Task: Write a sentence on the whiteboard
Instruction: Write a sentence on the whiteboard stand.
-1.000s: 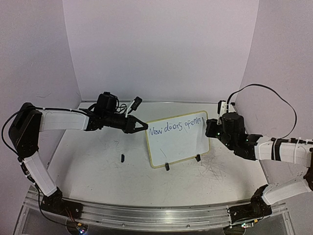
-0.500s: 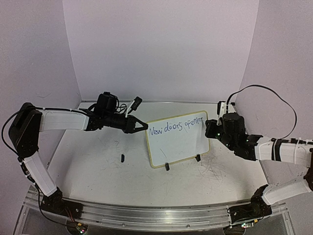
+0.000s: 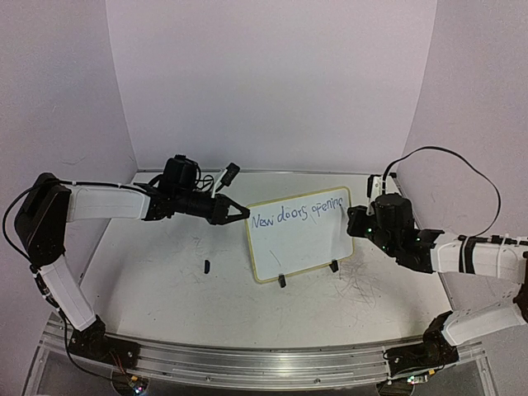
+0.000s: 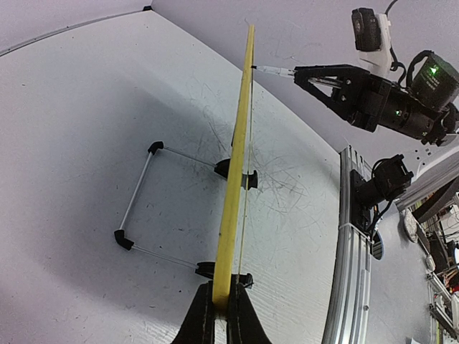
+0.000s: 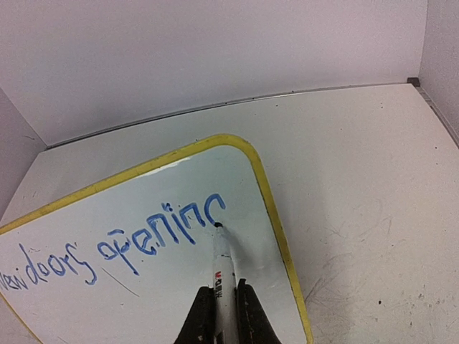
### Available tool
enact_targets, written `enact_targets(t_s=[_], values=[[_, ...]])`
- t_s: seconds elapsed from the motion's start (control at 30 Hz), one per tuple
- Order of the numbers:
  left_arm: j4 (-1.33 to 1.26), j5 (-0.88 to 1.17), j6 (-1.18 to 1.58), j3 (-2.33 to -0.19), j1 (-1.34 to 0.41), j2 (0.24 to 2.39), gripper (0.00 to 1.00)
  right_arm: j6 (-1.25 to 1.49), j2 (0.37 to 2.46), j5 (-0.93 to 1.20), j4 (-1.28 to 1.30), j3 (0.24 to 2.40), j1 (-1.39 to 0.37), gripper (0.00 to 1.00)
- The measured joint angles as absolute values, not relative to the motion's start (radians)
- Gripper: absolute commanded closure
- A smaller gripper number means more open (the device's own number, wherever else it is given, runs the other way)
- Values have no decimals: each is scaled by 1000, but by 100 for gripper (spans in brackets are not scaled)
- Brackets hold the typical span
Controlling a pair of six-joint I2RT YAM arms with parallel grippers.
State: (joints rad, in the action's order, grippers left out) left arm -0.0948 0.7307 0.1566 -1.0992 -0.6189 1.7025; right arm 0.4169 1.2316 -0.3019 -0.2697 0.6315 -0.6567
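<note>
The whiteboard [image 3: 299,247] stands tilted on two black feet at the table's middle. The sentence [image 3: 301,213] in blue script runs along its top; in the right wrist view it [image 5: 154,236] reads "New doors openin" plus a fresh curved stroke. My left gripper [image 3: 242,212] is shut on the board's left edge [image 4: 233,193], its fingers [image 4: 203,315] clamping the yellow frame. My right gripper [image 5: 223,290] is shut on a white marker [image 5: 224,261], whose tip touches the board just below the last stroke. The right gripper also shows in the left wrist view [image 4: 305,73].
A small black marker cap [image 3: 206,266] lies on the table left of the board. The board's wire stand [image 4: 140,193] reaches out behind it. Grey scribbles [image 3: 359,289] mark the table at right. Purple walls close in the back and sides.
The right gripper has shifted slightly right and down along the board, and the marker has added a curved stroke after "openin". The left arm and the board have not moved.
</note>
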Motion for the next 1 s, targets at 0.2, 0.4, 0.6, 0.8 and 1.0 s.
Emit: enact_targets(t_s=[0.2, 0.4, 0.6, 0.8, 1.0], values=[[-95, 731, 157, -1099, -619, 1702, 100, 413, 1235, -317, -273, 635, -657, 100], [-95, 731, 157, -1099, -619, 1703, 100, 400, 1246, -334, -277, 656, -657, 100], [-95, 731, 157, -1099, -619, 1702, 100, 390, 1249, -336, -284, 665, -657, 100], [-95, 731, 157, -1099, -619, 1703, 100, 392, 1247, -334, -284, 662, -657, 100], [-95, 731, 157, -1099, -619, 1702, 100, 407, 1223, -322, -275, 608, -657, 100]])
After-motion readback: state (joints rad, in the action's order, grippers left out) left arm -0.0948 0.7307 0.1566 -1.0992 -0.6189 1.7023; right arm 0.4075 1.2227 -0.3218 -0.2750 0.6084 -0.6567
